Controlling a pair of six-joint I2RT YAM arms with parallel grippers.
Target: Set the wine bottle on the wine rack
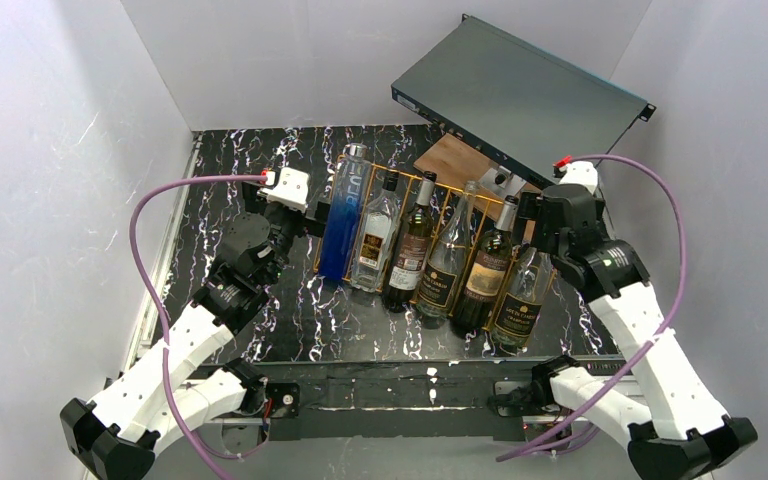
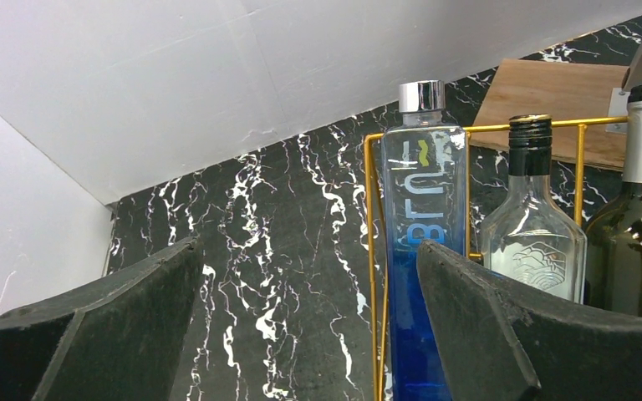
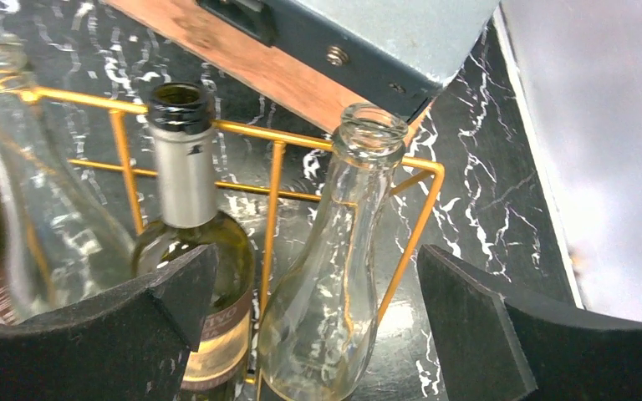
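The orange-gold wire wine rack (image 1: 452,193) lies on the black marble table and holds several bottles side by side. In its rightmost slot is a clear wine bottle (image 1: 520,300) with a dark label; the right wrist view shows its open neck (image 3: 343,251) against the rack's corner wire (image 3: 301,138). My right gripper (image 3: 316,267) is open and straddles this bottle, with a gap on both sides. My left gripper (image 2: 309,251) is also open and holds nothing. It sits just left of the rack's left edge (image 2: 370,217), beside a blue bottle (image 2: 422,251).
A tilted grey-blue metal box (image 1: 520,95) overhangs a brown wooden board (image 1: 455,160) just behind the rack's right end, close above my right wrist. White walls enclose the table on three sides. Bare marble (image 1: 260,170) lies left of the rack.
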